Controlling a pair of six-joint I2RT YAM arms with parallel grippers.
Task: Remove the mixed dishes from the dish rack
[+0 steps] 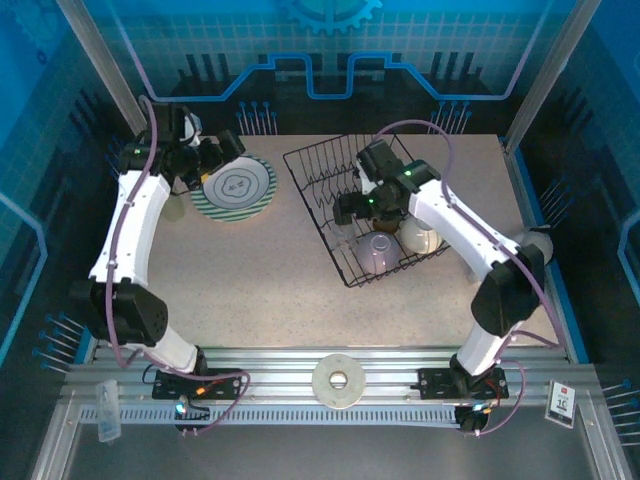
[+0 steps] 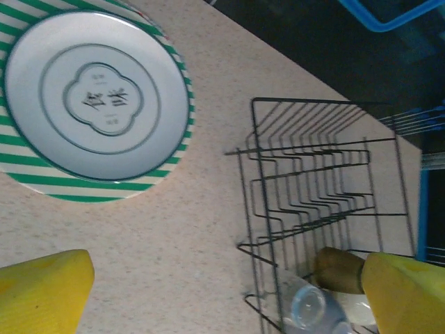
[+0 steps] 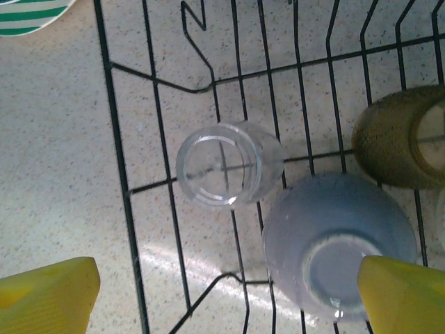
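Near edge: white ring-shaped disc [image 1: 338, 380] lies on the rail between the arm bases. It is not a dish and no part of the job.

Mid table, right of centre: dish rack [image 1: 318, 185] sits at an angle. Four dishes are bunched at its near end.
- lavender cup [image 3: 341, 243], apparently bottom up
- pale translucent tumbler [image 3: 226, 163], just beside the lavender cup on its left
- small brown cup [image 3: 396, 139], a little farther in
- cream bowl [image 1: 420, 238], at the right side

The upright prongs toward the far end carry no plate.

Right gripper [image 3: 229, 289] hangs over that near cluster. Its jaws are spread wide, nothing sits between the fingers, and it touches nothing I can see. The tumbler sits below the gap and the lavender cup lies under one finger. My guess is that it is lining up on one of the two; which one I cannot tell.

Far left: green-and-white striped plate [image 2: 94, 97] lies flat on the table with a white plate on it and a pale green cup beside it, left of the rack and clear of it. These count as unloaded.

Left gripper [image 1: 225, 152] hovers at the plate's far-left edge. Its jaws are spread wide and it is empty-handed.

Progress, as judged: at least two dishes are out and four are visibly left in the rack, so most of the unloading is yet to do.
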